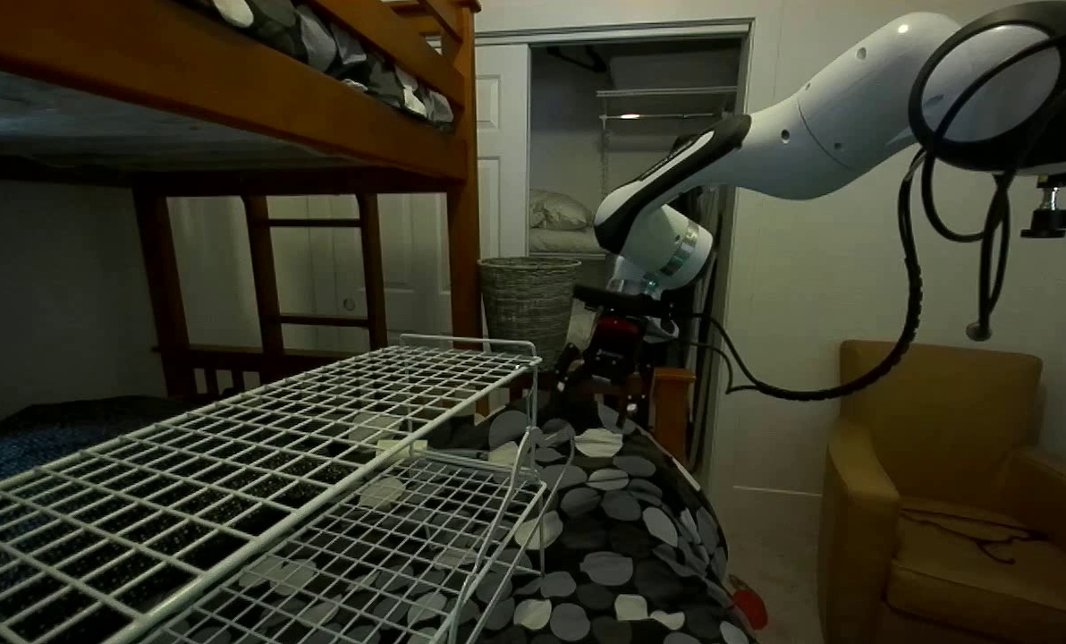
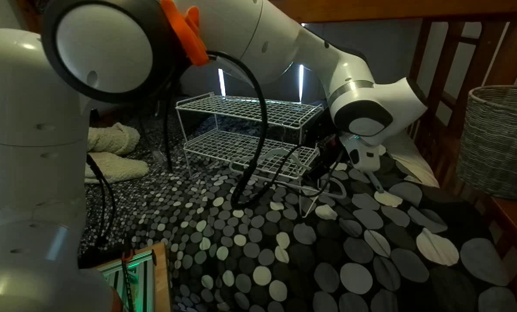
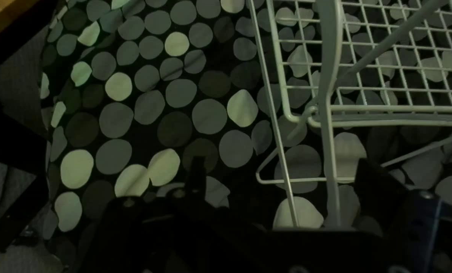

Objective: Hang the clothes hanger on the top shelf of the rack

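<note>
The rack (image 2: 224, 141) stood upright on a spotted bedspread (image 2: 358, 247), its top shelf (image 1: 274, 429) above its lower tier (image 1: 390, 528). In an exterior view the hanger (image 2: 279, 152) was lower than the shelf, by the tier's long edge on the side of the arm (image 2: 354, 97), close to the corner where the claw (image 3: 280, 162) was. One rounded end of it showed beyond the rack's short edge. In the wrist view its limbs ran past the tier's corner, one of them seeming to cross over it. Whether the hanger touched the rack, and where its hook lay, could not be told.

The claw was wide: its fingers (image 3: 196, 176) stood well apart, with the hanger's limbs running through the gap between them. Whether either finger touched a limb could not be made out. In both exterior views the claw was just past the rack's short edge.

A wicker basket (image 1: 528, 309) showed near a post of the wooden bunk (image 1: 363, 116). A tan chair (image 1: 944, 429) stood past the bed's edge. Near the rack's opposite short edge lay a cream blanket (image 2: 113, 169), and a black cable (image 2: 263, 117) looped across the view of the rack.
</note>
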Controlling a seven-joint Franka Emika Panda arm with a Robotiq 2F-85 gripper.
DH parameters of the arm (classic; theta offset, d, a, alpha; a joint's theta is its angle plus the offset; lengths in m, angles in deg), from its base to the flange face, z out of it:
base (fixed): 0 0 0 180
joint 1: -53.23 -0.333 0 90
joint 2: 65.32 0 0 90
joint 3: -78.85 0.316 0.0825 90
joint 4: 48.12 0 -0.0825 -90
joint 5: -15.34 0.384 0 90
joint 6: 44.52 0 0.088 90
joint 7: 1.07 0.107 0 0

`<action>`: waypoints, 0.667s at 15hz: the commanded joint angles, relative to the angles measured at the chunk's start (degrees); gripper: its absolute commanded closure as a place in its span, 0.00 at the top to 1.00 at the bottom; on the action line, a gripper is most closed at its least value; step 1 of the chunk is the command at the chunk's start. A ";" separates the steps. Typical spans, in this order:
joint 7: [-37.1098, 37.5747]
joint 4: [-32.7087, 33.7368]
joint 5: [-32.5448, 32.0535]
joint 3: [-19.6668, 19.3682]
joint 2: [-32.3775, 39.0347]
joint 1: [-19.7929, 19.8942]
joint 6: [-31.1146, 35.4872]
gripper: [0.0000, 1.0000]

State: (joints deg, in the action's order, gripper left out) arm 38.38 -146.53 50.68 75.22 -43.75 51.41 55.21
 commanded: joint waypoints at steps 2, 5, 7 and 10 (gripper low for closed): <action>-6.46 -4.16 -6.22 0.78 -6.72 -0.25 2.50 1.00; -10.79 -4.94 -10.99 1.27 -10.31 -0.44 2.24 1.00; -13.38 -5.34 -13.26 1.63 -12.70 -0.46 1.93 1.00; -17.30 -6.35 -16.00 2.18 -16.13 -0.28 1.96 1.00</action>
State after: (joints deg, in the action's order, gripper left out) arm 24.97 -148.78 37.80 76.73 -54.93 50.92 55.70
